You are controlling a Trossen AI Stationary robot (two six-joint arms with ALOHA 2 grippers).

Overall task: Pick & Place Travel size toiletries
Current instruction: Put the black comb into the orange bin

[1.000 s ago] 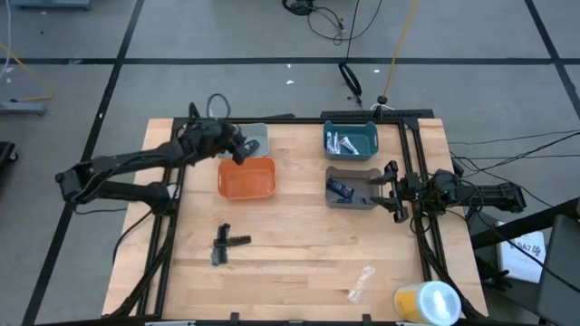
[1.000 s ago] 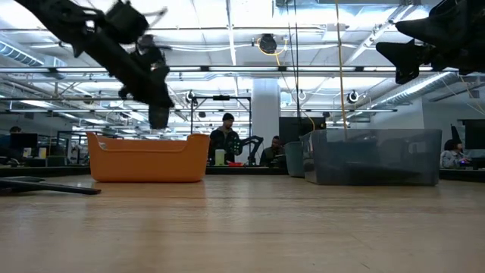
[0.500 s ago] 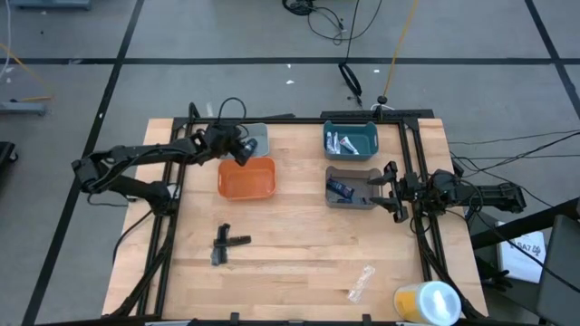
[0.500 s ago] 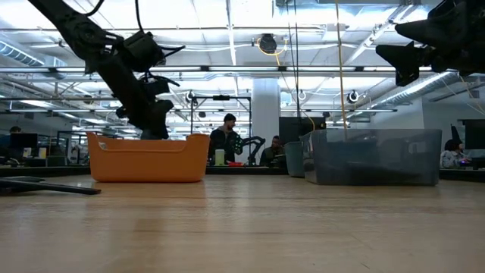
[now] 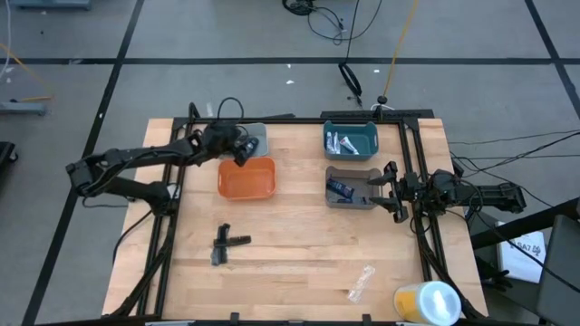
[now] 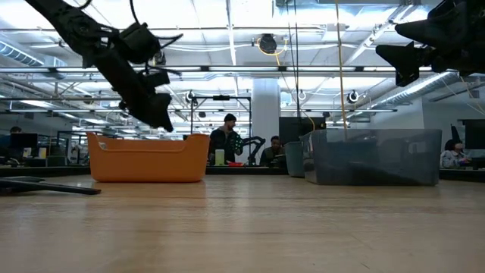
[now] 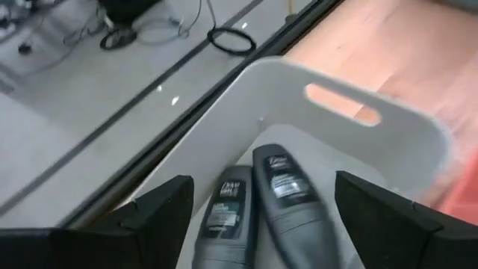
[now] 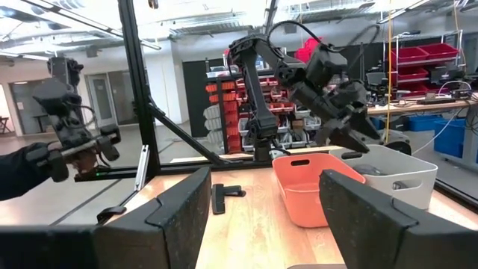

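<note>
Two dark grey oval pieces [image 7: 228,213] [image 7: 287,190] lie side by side on the floor of the white bin [image 7: 388,127] at the table's far left [image 5: 257,138]. My left gripper [image 7: 261,217] [image 5: 243,149] hangs open over them, tipped downward, one finger on either side and touching nothing. Silvery-white tubes [image 5: 343,142] lie in the teal bin [image 5: 367,136]. A dark blue tube [image 5: 340,188] lies in the grey bin [image 5: 355,201]. Thin black sticks [image 5: 227,244] lie on the bare table. My right gripper [image 5: 388,190] [image 8: 265,202] waits open at the right edge.
An orange bin [image 5: 246,179] stands just nearer than the white bin. A clear crinkled wrapper [image 5: 361,282] and a big yellow-and-white cylinder [image 5: 426,302] lie at the near right. Black frame rails [image 5: 419,181] run along both table sides. People stand in the room beyond [image 6: 227,140].
My left gripper has sunk a little over the far-left corner, from above the orange bin's far edge toward the white bin, and tipped further downward. My right arm has kept still.
</note>
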